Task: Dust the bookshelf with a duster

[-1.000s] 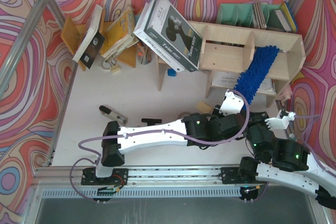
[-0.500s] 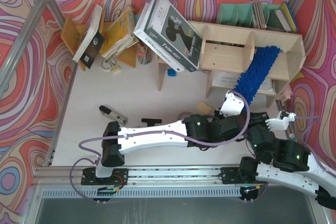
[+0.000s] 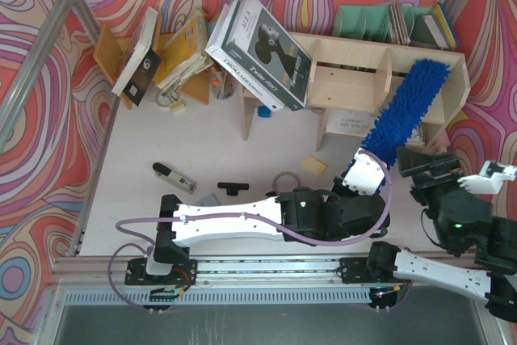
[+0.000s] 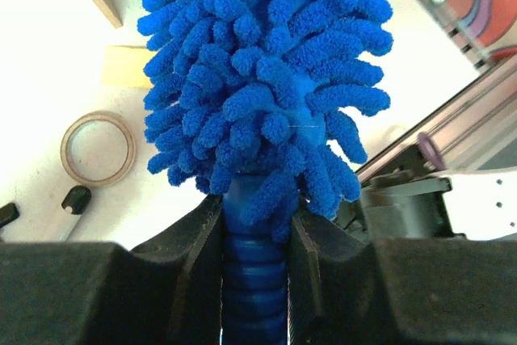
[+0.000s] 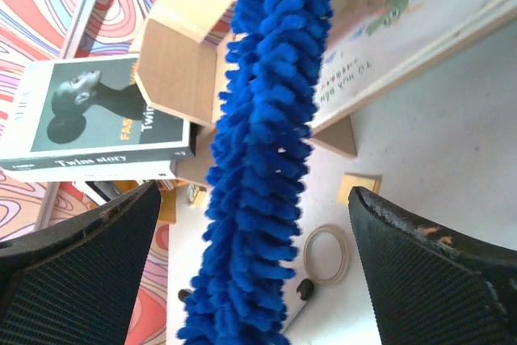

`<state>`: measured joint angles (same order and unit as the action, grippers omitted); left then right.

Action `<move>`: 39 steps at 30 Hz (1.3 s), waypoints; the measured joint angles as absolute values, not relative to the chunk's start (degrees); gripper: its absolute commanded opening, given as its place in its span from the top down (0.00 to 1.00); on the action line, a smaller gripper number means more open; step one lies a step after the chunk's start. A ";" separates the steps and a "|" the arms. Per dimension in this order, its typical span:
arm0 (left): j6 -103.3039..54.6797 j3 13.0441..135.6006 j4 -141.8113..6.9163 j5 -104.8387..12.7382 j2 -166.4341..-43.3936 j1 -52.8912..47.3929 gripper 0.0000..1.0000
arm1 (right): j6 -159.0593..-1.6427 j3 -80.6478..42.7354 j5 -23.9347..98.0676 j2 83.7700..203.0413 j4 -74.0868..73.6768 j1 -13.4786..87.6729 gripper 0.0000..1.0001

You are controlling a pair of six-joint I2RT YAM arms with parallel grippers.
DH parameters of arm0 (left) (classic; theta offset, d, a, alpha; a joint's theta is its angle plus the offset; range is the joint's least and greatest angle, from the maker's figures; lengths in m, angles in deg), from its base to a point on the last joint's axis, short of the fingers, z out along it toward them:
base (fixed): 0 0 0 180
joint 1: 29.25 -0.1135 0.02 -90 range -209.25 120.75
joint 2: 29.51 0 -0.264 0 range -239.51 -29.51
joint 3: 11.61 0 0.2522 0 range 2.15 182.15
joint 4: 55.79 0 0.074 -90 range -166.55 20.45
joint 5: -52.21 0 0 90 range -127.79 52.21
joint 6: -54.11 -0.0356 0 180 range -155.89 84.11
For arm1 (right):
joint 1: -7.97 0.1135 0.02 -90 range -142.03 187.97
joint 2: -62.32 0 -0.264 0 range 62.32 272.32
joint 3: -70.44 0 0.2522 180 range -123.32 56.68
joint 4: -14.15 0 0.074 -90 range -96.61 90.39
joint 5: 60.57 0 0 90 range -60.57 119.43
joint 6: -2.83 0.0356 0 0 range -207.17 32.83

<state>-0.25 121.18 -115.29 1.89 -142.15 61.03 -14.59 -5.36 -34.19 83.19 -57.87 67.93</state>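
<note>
You have one tape ring (image 3: pixel 284 181) and one wooden block (image 3: pixel 313 166) on the table near the bookshelf (image 3: pixel 347 86); two big books lean on its left end; your left gripper (image 4: pixel 257 224), arm stretched rightward, clamps the handle of the duster (image 3: pixel 404 111), which slants up across the shelf; your right gripper (image 5: pixel 258 264) stands wide, gripping nothing.

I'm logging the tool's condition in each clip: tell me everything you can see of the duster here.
The duster is a long bright-blue brush of shaggy, soft-looking strands on a ribbed, plastic-looking blue handle. The left gripper is shut on the handle just below the strands. The head slants up across the front of the wooden bookshelf near its right end; contact with the wood is unclear. The right gripper is open, apart from it.
</note>
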 measured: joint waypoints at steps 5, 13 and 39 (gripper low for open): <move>0.14 127.01 -116.64 3.58 -142.28 61.53 1.00 | -25.15 -11.61 -36.42 83.56 -57.85 67.93 0.09; 2.35 133.09 -120.51 4.21 -146.87 60.73 1.00 | -30.41 -9.52 -39.48 81.13 -60.16 67.93 0.07; 5.47 124.54 -120.73 7.23 -144.75 61.73 1.00 | -30.33 -3.09 -41.49 73.90 -63.95 67.93 0.07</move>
